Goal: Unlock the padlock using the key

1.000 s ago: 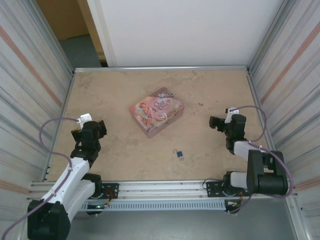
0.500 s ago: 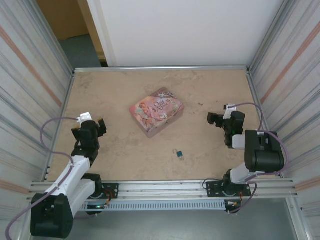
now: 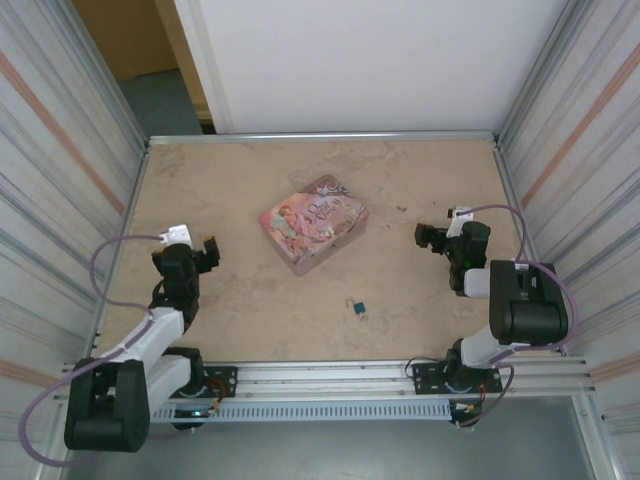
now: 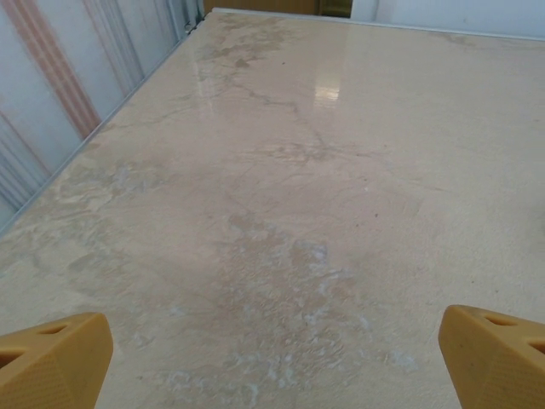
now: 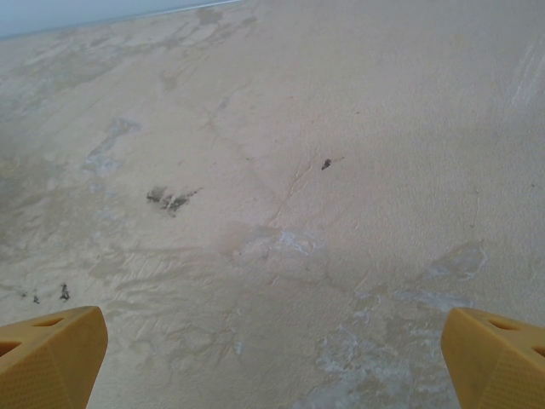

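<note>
The tiny blue-teal padlock with its thin silver shackle lies on the beige table near the front middle; I cannot make out a key. My left gripper hovers at the left side, far from the padlock, open. In the left wrist view its yellow fingertips stand wide apart over bare tabletop. My right gripper sits at the right side, up and right of the padlock, also open. The right wrist view has its yellow fingertips spread with nothing between them.
A pink decorated tin box lies in the middle of the table, behind the padlock. Striped walls close in left and right, a white panel at the back. A metal rail runs along the front edge.
The left arm has folded back and its gripper swung slightly right and away from me. The right arm drew in during the first half second, then held still. The padlock has not moved.
</note>
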You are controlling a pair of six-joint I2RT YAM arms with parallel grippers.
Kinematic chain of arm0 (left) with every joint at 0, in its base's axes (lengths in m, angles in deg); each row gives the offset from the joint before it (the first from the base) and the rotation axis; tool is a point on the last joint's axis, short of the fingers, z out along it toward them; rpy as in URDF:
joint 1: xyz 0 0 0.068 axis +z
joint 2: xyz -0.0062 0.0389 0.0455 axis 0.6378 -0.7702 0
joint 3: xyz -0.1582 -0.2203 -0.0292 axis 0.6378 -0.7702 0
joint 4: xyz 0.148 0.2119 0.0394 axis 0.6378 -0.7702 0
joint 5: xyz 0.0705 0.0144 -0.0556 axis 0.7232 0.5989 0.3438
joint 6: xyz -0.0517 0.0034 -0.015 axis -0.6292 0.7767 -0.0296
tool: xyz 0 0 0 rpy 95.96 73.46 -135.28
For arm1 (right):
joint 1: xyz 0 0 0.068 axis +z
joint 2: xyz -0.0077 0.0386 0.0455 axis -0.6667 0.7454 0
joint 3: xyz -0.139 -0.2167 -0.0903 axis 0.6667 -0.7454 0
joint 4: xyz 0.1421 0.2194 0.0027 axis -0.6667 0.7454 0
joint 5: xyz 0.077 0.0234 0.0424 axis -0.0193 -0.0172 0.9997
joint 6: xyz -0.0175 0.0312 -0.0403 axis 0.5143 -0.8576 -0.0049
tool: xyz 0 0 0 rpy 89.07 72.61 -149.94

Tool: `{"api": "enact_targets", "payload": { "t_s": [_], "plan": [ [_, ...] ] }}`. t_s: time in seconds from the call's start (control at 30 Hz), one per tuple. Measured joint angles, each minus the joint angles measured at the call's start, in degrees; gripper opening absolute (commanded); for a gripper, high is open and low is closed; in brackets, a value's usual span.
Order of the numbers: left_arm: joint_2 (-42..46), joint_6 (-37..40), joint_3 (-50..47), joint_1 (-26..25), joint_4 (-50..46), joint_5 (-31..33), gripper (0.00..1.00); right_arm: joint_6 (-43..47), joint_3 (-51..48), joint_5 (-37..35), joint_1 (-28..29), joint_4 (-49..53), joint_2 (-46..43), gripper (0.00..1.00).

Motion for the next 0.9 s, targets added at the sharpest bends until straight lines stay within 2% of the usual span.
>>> {"api": "enact_targets", "payload": {
  "t_s": [0.43,0.77,0.9],
  "plan": [
    [-12.1,1.8,-0.5,3.1,17.6,-8.8,0.99,0.0,0.0,0.0,0.0,0.0,0.0,0.99],
    [-26.7,3.7,-0.6,3.5,33.1,-13.4,0.99,0.0,0.0,0.0,0.0,0.0,0.0,0.99],
    [-28.4,3.9,-0.3,3.5,33.8,-13.6,0.99,0.0,0.0,-0.2,0.0,0.0,0.0,0.99]
  ]
}}
